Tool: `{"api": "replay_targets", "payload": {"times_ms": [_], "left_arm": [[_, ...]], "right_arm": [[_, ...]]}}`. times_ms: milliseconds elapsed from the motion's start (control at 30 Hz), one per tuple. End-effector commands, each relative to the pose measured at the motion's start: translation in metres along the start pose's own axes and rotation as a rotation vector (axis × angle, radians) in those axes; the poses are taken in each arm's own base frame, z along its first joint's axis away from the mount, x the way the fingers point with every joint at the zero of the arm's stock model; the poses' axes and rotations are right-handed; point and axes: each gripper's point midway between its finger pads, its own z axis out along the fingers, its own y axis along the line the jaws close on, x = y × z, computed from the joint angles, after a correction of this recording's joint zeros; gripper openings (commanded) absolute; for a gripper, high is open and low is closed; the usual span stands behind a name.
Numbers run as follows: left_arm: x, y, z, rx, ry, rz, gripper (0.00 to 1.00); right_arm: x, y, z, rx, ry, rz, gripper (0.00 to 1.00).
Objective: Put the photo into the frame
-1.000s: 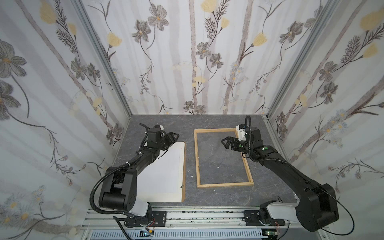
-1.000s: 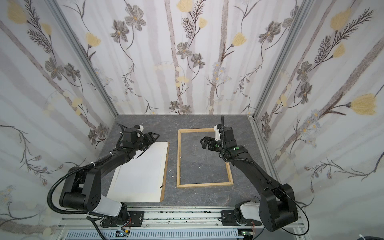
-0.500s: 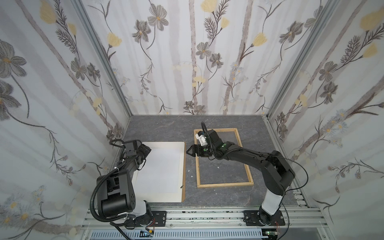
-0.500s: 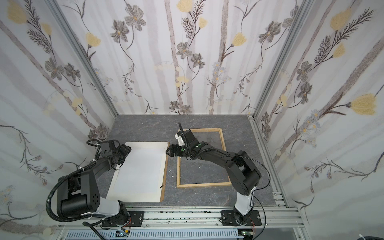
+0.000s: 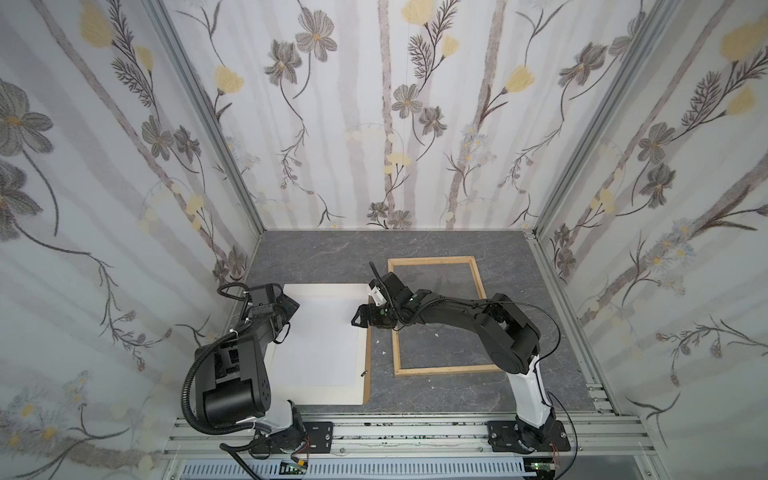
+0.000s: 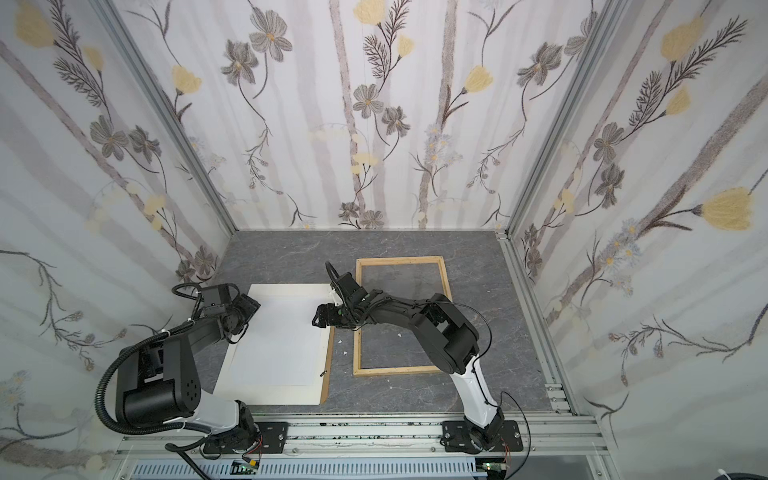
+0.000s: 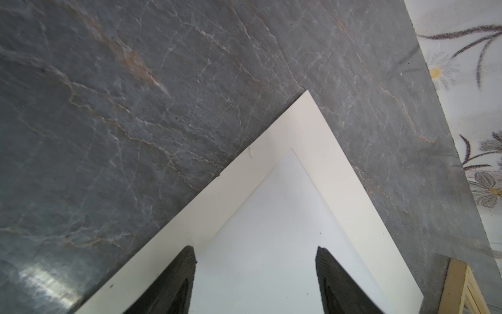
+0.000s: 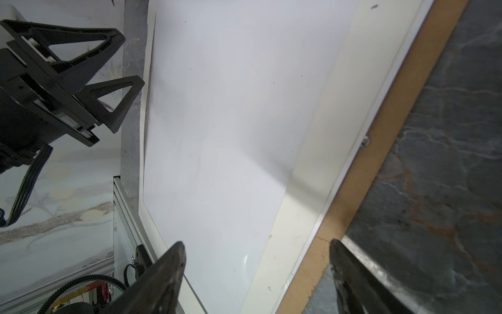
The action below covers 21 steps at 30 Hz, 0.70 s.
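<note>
The right claw [image 8: 256, 244] is seen with its fingers apart and nothing clamped between them. It is held over the long edge of a stack on the side facing the frame. There the photo [image 8: 217, 108], the mat board [image 8: 312, 190] and the brown backing panel [image 8: 380, 149] lie stepped, each showing beyond the one above. Whether a fingertip touches the paper cannot be told.

The left claw [image 7: 255, 248] is likewise spread, with nothing gripped, and is held above the photo just short of its far left corner. Contact with the sheet cannot be judged here either.

Only the plain white face of the photo is shown. The middle of the mat board is covered by the photo, so only a cream border is visible. Of the backing panel, only a thin brown strip is seen along one side.

The frame [image 5: 440, 368] lies flat on the table [image 5: 316, 253] just beside the stack, with a strip of bare table between them. Part of its near-side strip is hidden by the right arm [image 5: 457, 307]. Inside the frame only grey table and one small white fleck [image 5: 436, 333] are seen; two more flecks lie in the gap.

Two claws, one photo, one mat board, one backing panel and one frame are counted.
</note>
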Motion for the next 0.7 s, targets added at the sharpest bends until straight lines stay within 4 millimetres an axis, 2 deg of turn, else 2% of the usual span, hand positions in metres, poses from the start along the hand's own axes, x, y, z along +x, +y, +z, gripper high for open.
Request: {"api": "replay_targets", "payload": {"times_ms": [0, 367, 667], "left_arm": [[-0.009, 0.000, -0.002, -0.004, -0.049, 0.011, 0.70], [-0.002, 0.006, 0.003, -0.006, -0.026, 0.002, 0.70], [0.032, 0.010, 0.009, 0.055, 0.067, -0.029, 0.69]], "right_arm": [[0.000, 0.003, 0.005, -0.016, 0.004, 0.024, 0.82], [0.000, 0.000, 0.017, -0.028, 0.011, 0.053, 0.82], [-0.004, -0.010, 0.024, 0.000, -0.002, 0.090, 0.82]]}}
